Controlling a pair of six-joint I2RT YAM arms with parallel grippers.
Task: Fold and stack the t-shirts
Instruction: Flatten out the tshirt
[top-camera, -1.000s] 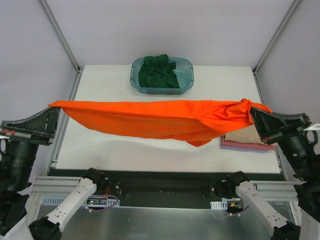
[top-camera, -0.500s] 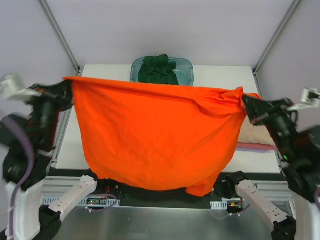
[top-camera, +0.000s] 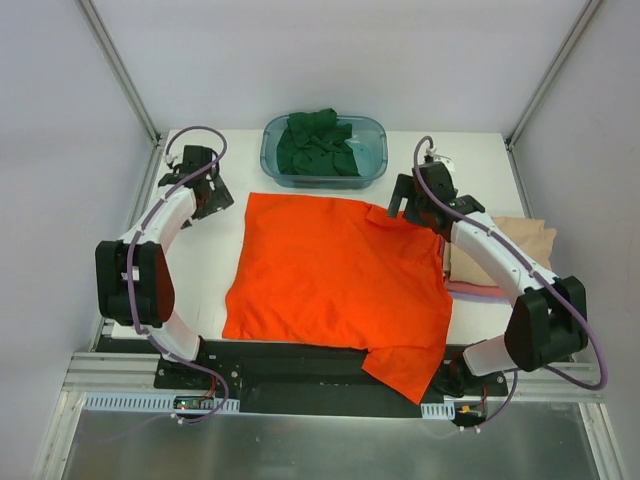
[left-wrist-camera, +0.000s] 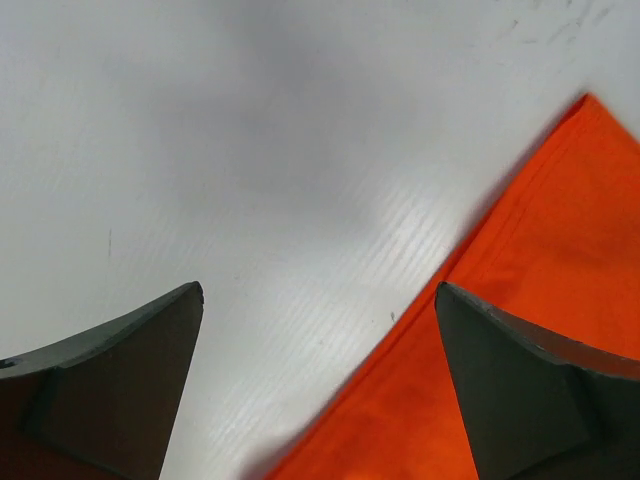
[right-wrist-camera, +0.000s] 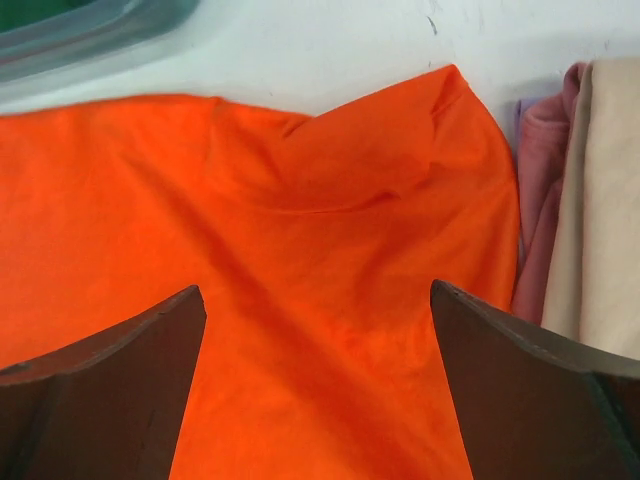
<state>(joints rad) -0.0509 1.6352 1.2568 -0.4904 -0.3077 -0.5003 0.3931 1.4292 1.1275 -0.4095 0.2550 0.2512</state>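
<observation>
Half a second earlier the orange-red t-shirt (top-camera: 340, 285) was hanging stretched between both raised arms; now it is lying spread flat on the table (top-camera: 200, 270), and both arms are reaching low over the far half of the surface. From above, the shirt is covering the table's middle, with 1 corner drooping over the near edge at about 5 o'clock. The left gripper (top-camera: 208, 195) is sitting at about 10 o'clock from the shirt's far-left corner, its jaws standing wide apart with nothing between them. Its wrist camera is showing mostly bare table in the gap, while the shirt's hem is running diagonally from 1 o'clock down to 6 o'clock, passing under the right-hand finger. The right gripper (top-camera: 405, 200) is hovering over the shirt's far-right corner at about 1 o'clock, jaws likewise parted and gripping nothing, with wrinkled orange cloth lying directly beneath the gap. At 12 o'clock a teal tub (top-camera: 375, 165) is holding a crumpled dark green t-shirt (top-camera: 318, 143). At 3 o'clock, just beside the orange shirt's edge, a beige t-shirt (top-camera: 510, 245) is resting folded on a pink t-shirt (top-camera: 470, 288).
</observation>
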